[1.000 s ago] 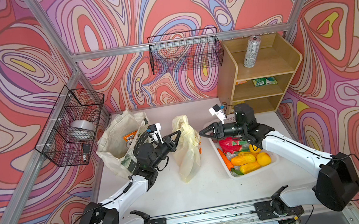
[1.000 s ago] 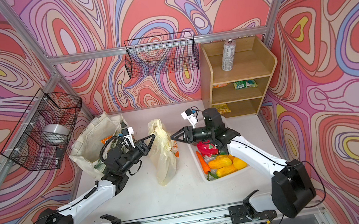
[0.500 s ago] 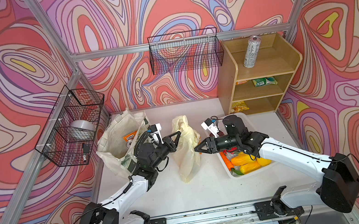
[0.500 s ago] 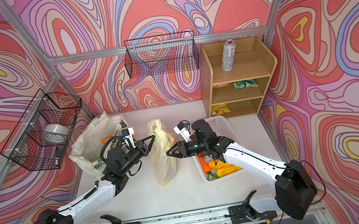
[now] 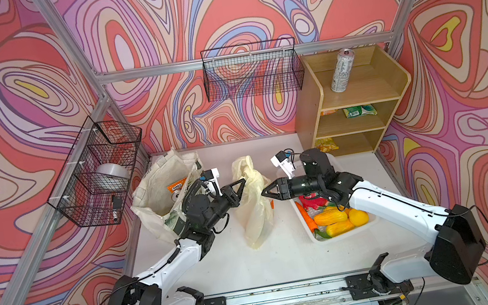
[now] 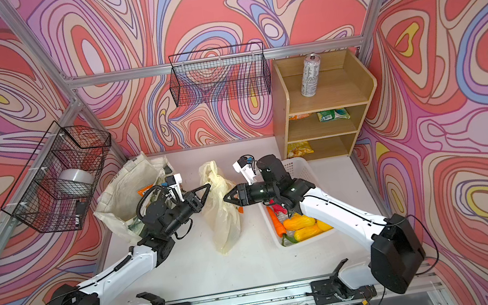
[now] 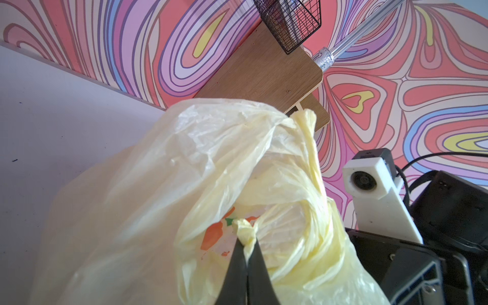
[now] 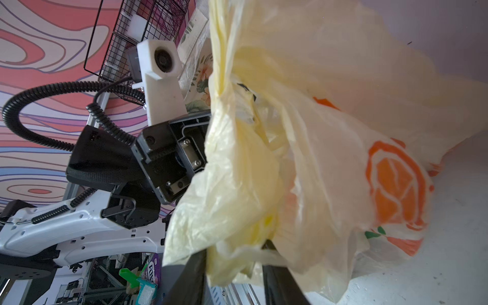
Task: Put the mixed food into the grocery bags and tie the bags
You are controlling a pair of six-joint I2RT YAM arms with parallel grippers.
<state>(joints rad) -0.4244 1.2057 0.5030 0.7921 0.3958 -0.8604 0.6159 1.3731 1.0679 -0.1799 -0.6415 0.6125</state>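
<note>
The pale-yellow plastic grocery bag point(image 5: 253, 204) point(image 6: 222, 215) stands mid-table. My left gripper point(image 5: 242, 181) point(image 7: 247, 243) is shut on a twisted bit of its handle. From the other side, my right gripper point(image 5: 263, 191) point(image 8: 235, 248) reaches the bag's top; its fingers stand apart with a fold of bag film point(image 8: 237, 264) between them. The cream canvas tote point(image 5: 159, 185) sits open at the left with an orange packet point(image 5: 177, 186) inside. Toy fruits and vegetables point(image 5: 331, 217) lie in the white basket point(image 5: 343, 233). A silver can point(image 5: 342, 70) stands on the shelf top.
The wooden shelf unit point(image 5: 359, 100) at the back right holds a green packet point(image 5: 359, 110) and a yellow packet point(image 5: 326, 145). Black wire baskets hang on the back wall point(image 5: 251, 70) and the left wall point(image 5: 98, 171). The right arm lies over the white basket.
My right gripper has moved a little left and toward the front, from right beside the plastic bag to its upper part, and its jaws have narrowed. The left gripper has kept its hold and place.
</note>
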